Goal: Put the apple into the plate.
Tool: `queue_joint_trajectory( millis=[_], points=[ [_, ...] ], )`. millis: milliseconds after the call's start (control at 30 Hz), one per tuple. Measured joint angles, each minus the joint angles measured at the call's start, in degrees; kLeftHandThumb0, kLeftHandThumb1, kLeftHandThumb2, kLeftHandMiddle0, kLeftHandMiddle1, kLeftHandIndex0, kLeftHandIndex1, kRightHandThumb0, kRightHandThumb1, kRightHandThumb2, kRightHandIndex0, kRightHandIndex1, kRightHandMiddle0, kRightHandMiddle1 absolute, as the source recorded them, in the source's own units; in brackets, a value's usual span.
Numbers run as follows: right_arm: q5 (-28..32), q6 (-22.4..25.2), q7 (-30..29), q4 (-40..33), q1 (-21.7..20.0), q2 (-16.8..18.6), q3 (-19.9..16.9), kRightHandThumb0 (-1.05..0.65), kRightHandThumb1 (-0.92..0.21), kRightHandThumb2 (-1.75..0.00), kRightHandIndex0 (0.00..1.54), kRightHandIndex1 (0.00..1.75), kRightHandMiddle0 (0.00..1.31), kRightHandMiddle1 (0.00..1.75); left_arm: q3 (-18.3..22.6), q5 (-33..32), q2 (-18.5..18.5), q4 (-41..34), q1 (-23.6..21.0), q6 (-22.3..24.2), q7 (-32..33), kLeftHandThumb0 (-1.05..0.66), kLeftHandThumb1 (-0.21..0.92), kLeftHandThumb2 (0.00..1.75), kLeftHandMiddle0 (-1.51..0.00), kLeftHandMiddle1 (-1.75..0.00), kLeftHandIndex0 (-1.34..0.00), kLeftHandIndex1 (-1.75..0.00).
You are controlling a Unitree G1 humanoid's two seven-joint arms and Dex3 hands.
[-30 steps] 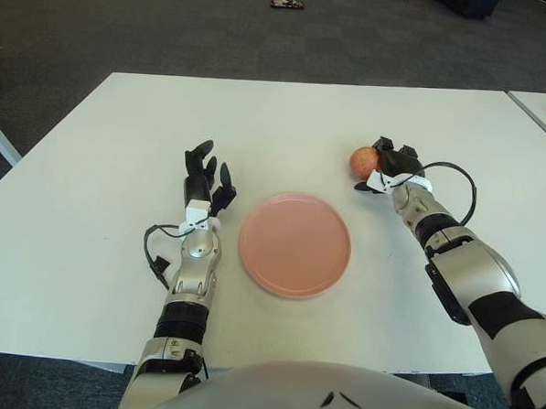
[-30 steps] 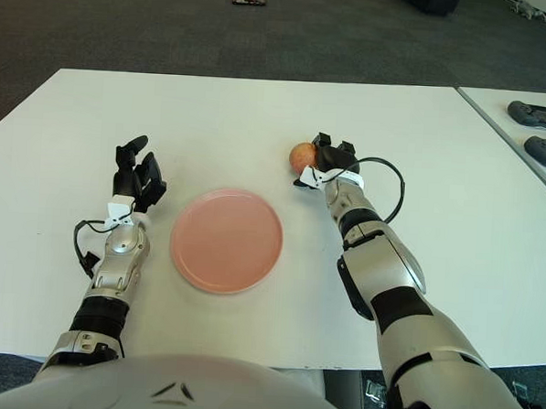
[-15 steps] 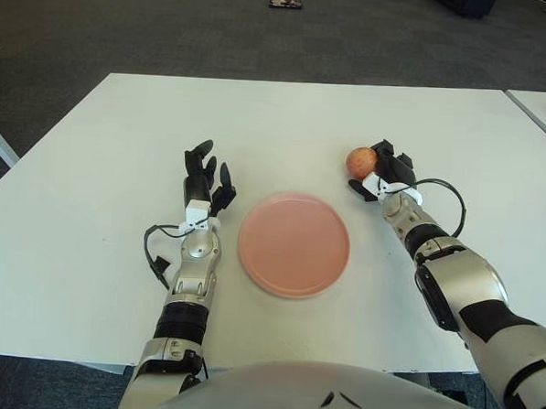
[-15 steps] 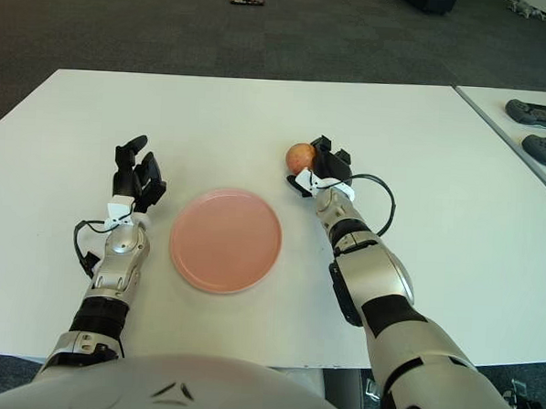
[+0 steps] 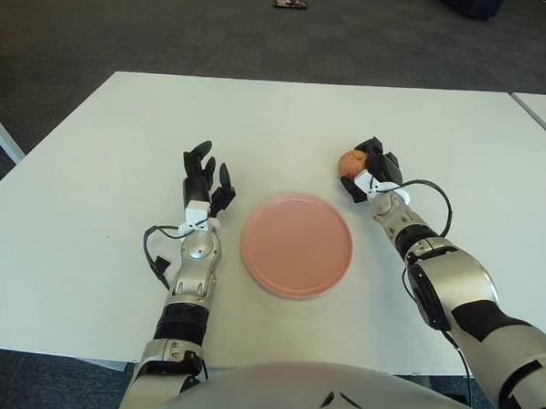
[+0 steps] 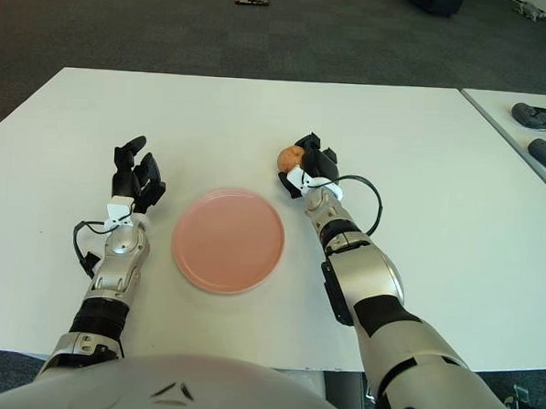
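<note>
White table (image 5: 101, 159): right hand (image 5: 374, 170) grips apple (image 5: 352, 162) beside plate (image 5: 296, 244).

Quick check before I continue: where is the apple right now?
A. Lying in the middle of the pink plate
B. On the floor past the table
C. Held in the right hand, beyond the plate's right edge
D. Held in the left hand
C: the right hand is closed on the apple, just past the right rim of the bare pink plate.

Pink plate (image 5: 296, 245); red-orange apple (image 5: 351, 161); white table (image 5: 92, 158); dark grey carpet (image 5: 172, 25).
</note>
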Motion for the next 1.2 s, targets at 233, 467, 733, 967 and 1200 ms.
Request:
queue_joint_trajectory(
  millis=[233, 467, 733, 967, 1200],
  points=[
    [0.63, -0.02, -1.27, 0.0, 0.22, 0.07, -1.05, 0.12, -0.16, -1.5, 1.25, 1.75, 1.06, 1.75, -0.18, -0.03, -0.05, 0.0, 0.01, 0.52, 0.0, -0.68, 0.92, 0.71, -0.49, -0.05, 0.0, -1.03],
    [1.26, 0.01, -2.04, 0.0, 0.46, 0.08, -2.21, 0.12, -0.16, -1.5, 1.26, 1.75, 1.06, 1.75, -0.3, -0.05, -0.13, -0.06, 0.01, 0.98, -0.01, -0.68, 0.92, 0.71, -0.48, -0.05, 0.0, -1.03],
    [3.05, 0.01, -2.95, -0.01, 0.89, 0.22, -4.65, 0.12, -0.16, -1.49, 1.26, 1.75, 1.08, 1.75, -0.31, -0.05, -0.04, -0.06, 0.01, 0.99, -0.02, -0.69, 0.92, 0.71, -0.48, -0.05, 0.0, -1.03],
    [3.77, -0.02, -3.36, -0.02, 0.93, 0.2, -5.98, 0.1, -0.17, -1.47, 1.29, 1.75, 1.08, 1.75, -0.32, -0.05, 0.07, -0.06, 0.01, 0.99, -0.02, -0.69, 0.92, 0.71, -0.49, -0.06, 0.0, -1.03],
    [4.17, -0.47, -3.74, -0.02, 1.03, 0.34, -6.87, 0.09, -0.19, -1.44, 1.28, 1.75, 1.07, 1.75, -0.33, 0.0, 0.26, -0.06, 0.0, 0.99, -0.01, -0.7, 0.92, 0.72, -0.48, -0.06, 0.0, -1.03]
  ],
)
